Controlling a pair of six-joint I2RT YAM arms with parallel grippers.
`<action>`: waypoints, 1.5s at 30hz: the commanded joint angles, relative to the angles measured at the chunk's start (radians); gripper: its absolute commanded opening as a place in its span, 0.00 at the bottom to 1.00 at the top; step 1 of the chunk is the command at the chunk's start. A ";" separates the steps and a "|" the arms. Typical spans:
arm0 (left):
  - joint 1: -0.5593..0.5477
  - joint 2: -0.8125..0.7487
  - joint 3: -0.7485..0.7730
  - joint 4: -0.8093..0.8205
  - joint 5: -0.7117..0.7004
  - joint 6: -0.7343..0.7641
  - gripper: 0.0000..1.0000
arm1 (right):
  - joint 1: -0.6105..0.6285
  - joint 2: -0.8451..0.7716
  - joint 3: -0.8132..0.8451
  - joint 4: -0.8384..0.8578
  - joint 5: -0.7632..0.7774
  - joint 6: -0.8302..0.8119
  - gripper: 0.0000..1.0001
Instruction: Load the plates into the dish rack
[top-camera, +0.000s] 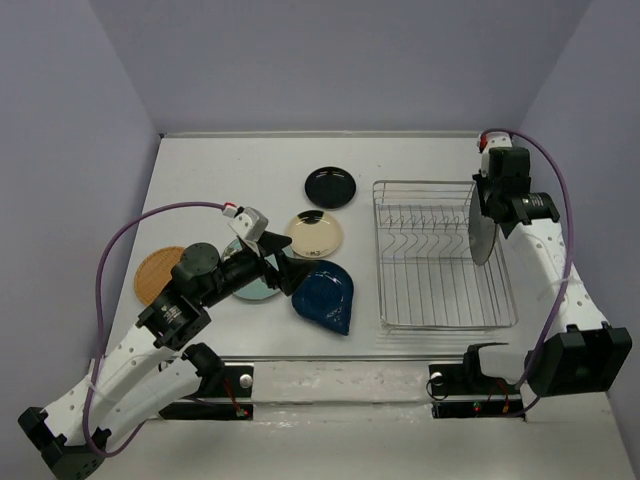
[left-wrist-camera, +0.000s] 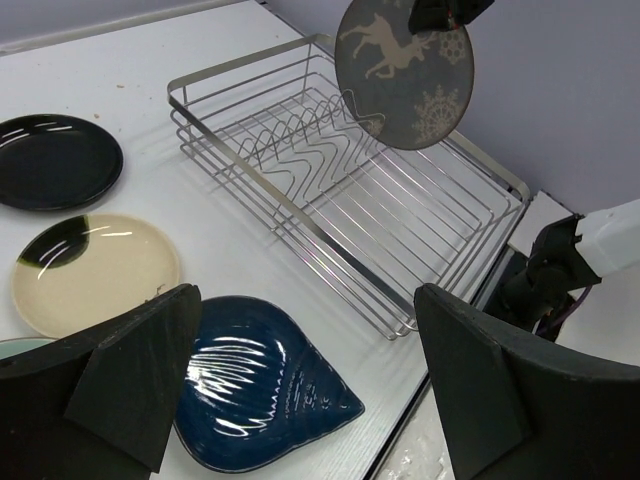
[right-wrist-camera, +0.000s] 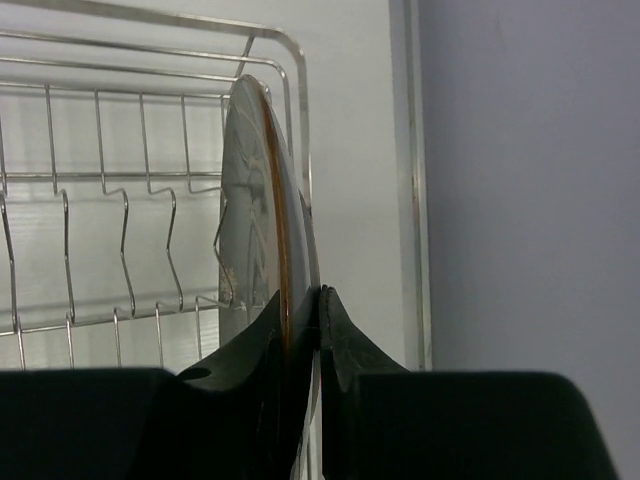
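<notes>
My right gripper (top-camera: 492, 207) is shut on the rim of the grey speckled plate (top-camera: 481, 233) and holds it upright, edge-on, over the right end of the silver wire dish rack (top-camera: 381, 250). The right wrist view shows the plate (right-wrist-camera: 252, 220) pinched in that gripper (right-wrist-camera: 318, 300), above the rack's tines (right-wrist-camera: 120, 200). My left gripper (top-camera: 283, 262) is open and empty, above the dark blue teardrop plate (top-camera: 325, 296), which also shows in the left wrist view (left-wrist-camera: 250, 385). Cream (top-camera: 314, 234), black (top-camera: 331, 186), orange woven (top-camera: 156, 273) and teal (top-camera: 256, 291) plates lie left of the rack.
The left arm covers most of the teal plate. The rack (left-wrist-camera: 250, 185) holds no plates; the grey plate (left-wrist-camera: 405, 75) hangs over its far end. Purple walls close in the table on three sides. The right arm's base (top-camera: 480, 378) stands at the front edge.
</notes>
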 joint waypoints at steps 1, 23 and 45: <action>-0.008 -0.007 0.033 0.024 -0.009 0.022 0.99 | -0.020 0.006 -0.021 0.147 -0.038 0.026 0.07; 0.006 0.076 0.026 -0.006 -0.110 0.014 0.99 | -0.175 0.371 0.141 0.382 -0.330 0.030 0.07; 0.087 0.165 -0.042 -0.178 -0.229 -0.267 0.99 | -0.195 0.196 0.102 0.379 -0.400 0.464 0.92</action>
